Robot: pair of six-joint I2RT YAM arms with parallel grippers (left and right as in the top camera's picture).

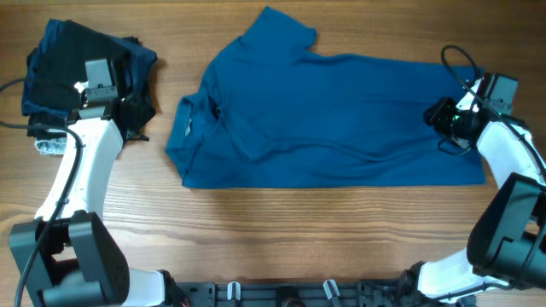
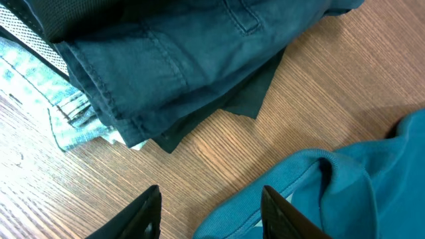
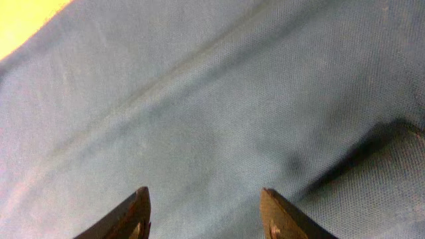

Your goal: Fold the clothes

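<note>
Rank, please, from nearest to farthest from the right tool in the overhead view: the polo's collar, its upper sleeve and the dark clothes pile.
1. Upper sleeve, up-left of the right tool.
2. Collar, left of centre.
3. Dark clothes pile, far left.

The polo shirt [image 1: 341,119] is plain medium blue. Beyond its collar, the pile of garments [image 1: 77,60] is navy and black, over a pale-blue denim piece [image 2: 33,73]. The table [image 1: 256,239] is light brown, finely wood-grained.
</note>
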